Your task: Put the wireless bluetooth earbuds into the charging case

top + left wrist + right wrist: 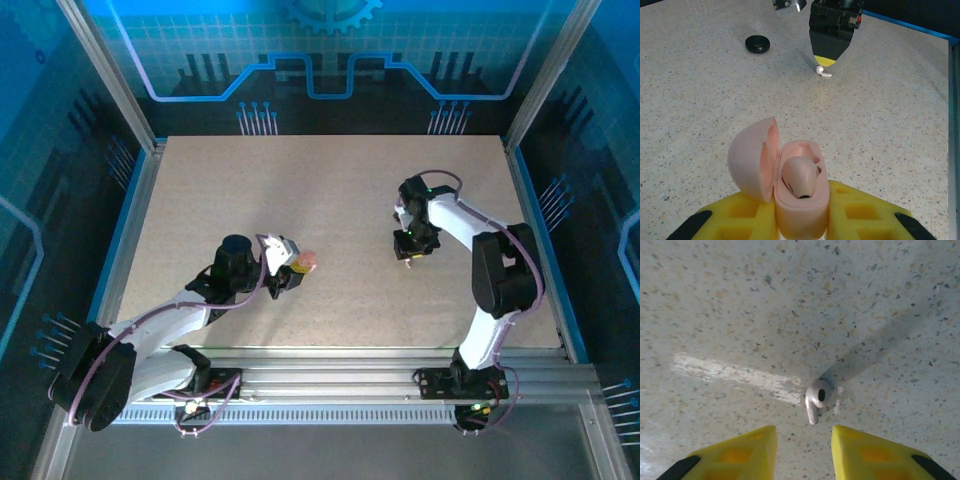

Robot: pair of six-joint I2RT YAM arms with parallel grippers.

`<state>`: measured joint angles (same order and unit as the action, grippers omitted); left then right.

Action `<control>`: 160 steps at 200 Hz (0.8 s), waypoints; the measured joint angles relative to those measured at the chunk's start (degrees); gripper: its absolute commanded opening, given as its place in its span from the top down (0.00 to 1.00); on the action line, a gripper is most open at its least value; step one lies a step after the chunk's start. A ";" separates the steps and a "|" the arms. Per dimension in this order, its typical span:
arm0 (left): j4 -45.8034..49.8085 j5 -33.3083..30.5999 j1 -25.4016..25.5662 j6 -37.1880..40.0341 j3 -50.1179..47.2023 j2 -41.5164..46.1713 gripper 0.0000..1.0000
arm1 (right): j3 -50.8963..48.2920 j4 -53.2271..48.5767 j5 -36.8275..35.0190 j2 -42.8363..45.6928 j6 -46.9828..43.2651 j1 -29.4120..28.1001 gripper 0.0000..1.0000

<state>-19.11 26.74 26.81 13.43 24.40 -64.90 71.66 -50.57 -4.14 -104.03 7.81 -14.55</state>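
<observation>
Earbud: the whitish earbud (816, 399) lies loose on the worktop (740, 300), ungripped.
Long axis: in the right wrist view the bulb is at 12 o'clock and the stem runs toward 6 to 7 o'clock, along the gap rather than across it.
From the pincer: the earbud is just off the right pincer (804, 439) tips, between 12 and 1 o'clock.
Right pincer: narrowly parted, nothing between the fingers.
Nearer arm: the right one.
Left pincer (802, 217): slightly apart, clamped on the open pink charging case (800, 200); one earbud is seated and the socket beside it looks free.
</observation>
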 measured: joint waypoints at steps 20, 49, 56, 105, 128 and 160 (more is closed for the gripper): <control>0.02 -0.02 0.00 0.00 0.00 0.00 0.77 | 0.50 0.22 -0.39 -2.19 -0.50 0.00 0.67; 0.07 -0.13 0.00 0.02 0.22 -0.11 0.77 | 1.44 0.26 -0.66 -5.09 -1.05 0.00 0.68; 0.02 -0.20 0.00 0.00 0.39 -0.26 0.77 | 1.73 0.26 -0.90 -5.79 -1.25 0.00 0.68; 0.07 -0.22 0.00 0.02 0.66 -1.18 0.77 | 2.69 0.24 -1.73 -6.99 -1.46 0.00 0.72; 0.07 -0.20 0.00 0.02 0.66 -1.38 0.77 | 2.69 0.22 -1.90 -6.99 -1.46 0.00 0.75; 0.28 -0.20 0.00 0.02 0.66 -1.44 0.77 | 2.69 0.24 -1.92 -6.99 -1.46 0.00 0.77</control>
<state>-18.83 26.55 26.81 13.45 25.06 -66.35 74.35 -50.33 -6.07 -111.02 6.35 -14.55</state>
